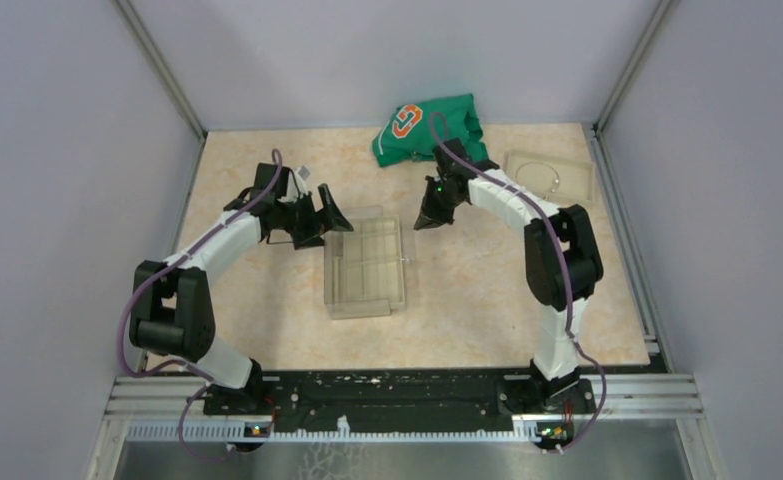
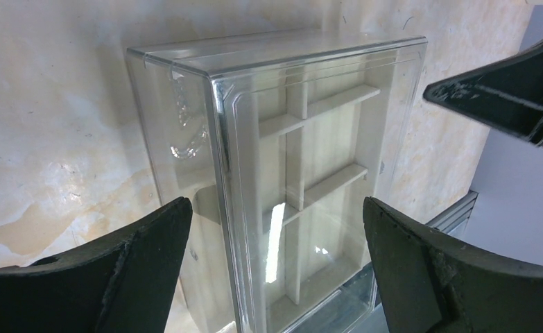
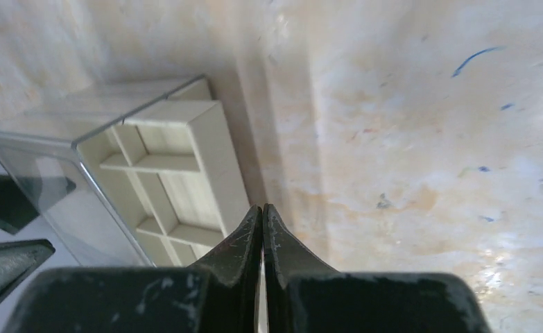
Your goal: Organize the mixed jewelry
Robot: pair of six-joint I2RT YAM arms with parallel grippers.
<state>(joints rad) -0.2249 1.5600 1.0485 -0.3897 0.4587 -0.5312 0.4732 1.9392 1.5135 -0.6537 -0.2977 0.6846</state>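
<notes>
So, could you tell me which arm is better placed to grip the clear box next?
Likely left: the left gripper is open right at the clear box; the right gripper is shut and apart from it.

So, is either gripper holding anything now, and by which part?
Nothing visible is held. The left gripper is open by the clear box; the right gripper is shut, with nothing showing in it.

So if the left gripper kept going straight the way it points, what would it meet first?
Most likely the clear plastic box: its near edge sits dead ahead between the open left gripper's fingers, with the beige compartmented tray inside. The remaining gap is hard to judge.
</notes>
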